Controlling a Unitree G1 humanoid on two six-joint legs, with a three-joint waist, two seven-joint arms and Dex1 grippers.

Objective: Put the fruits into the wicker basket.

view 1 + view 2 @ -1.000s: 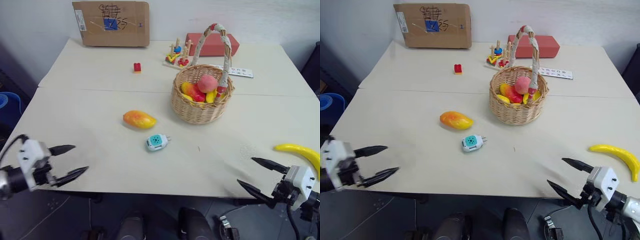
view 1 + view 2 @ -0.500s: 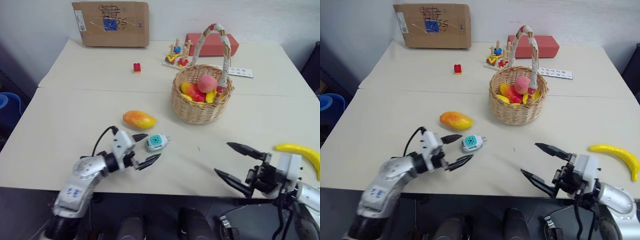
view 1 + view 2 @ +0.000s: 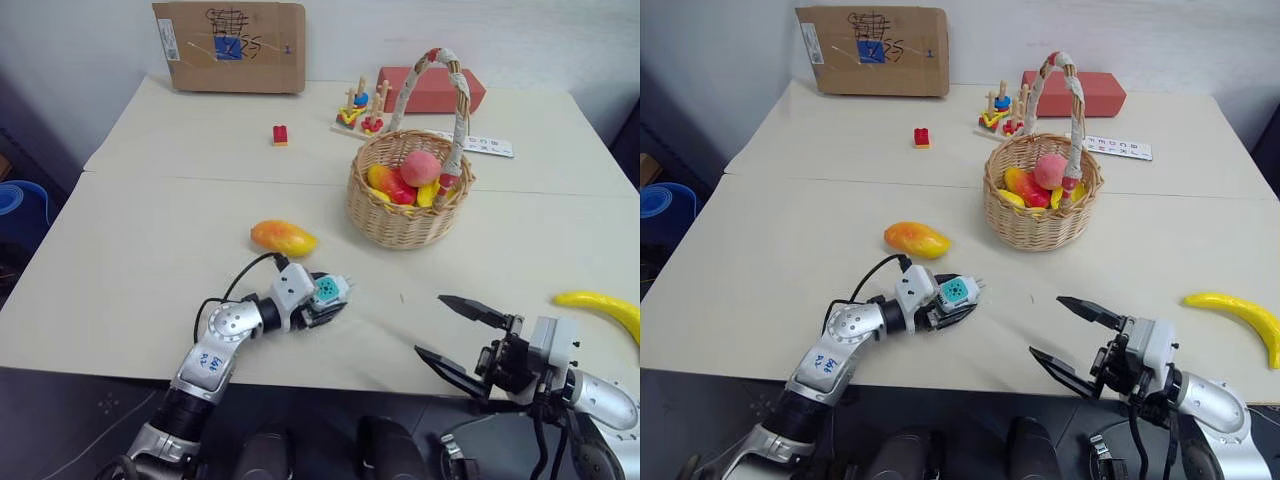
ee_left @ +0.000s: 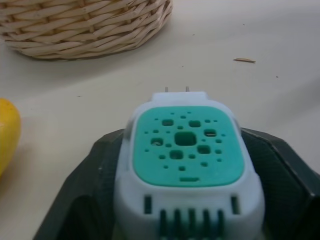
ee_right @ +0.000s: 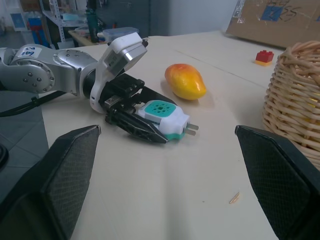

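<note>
The wicker basket (image 3: 405, 215) stands right of the table's middle, with a pink peach (image 3: 421, 167) and red and yellow pieces inside. An orange-yellow mango (image 3: 283, 237) lies on the table to its left. The yellow banana (image 3: 600, 306) lies near the right front edge. My left gripper (image 3: 325, 300) is just in front of the mango, shut on the small white-and-teal gadget (image 4: 187, 150), one finger on each side of it. My right gripper (image 3: 428, 324) hangs open at the table's front edge, left of the banana, holding nothing.
A small red block (image 3: 280, 134), a cardboard piece (image 3: 230, 47), a wooden stacking toy (image 3: 362, 110), a red box (image 3: 440, 90) and a white printed strip (image 3: 490, 146) sit at the back. A blue object (image 3: 15, 205) sits beyond the table's left edge.
My left arm swung in from beyond the table's left front edge to the gadget, and its fingers shut on it. The right gripper drifted a little left, still open.
</note>
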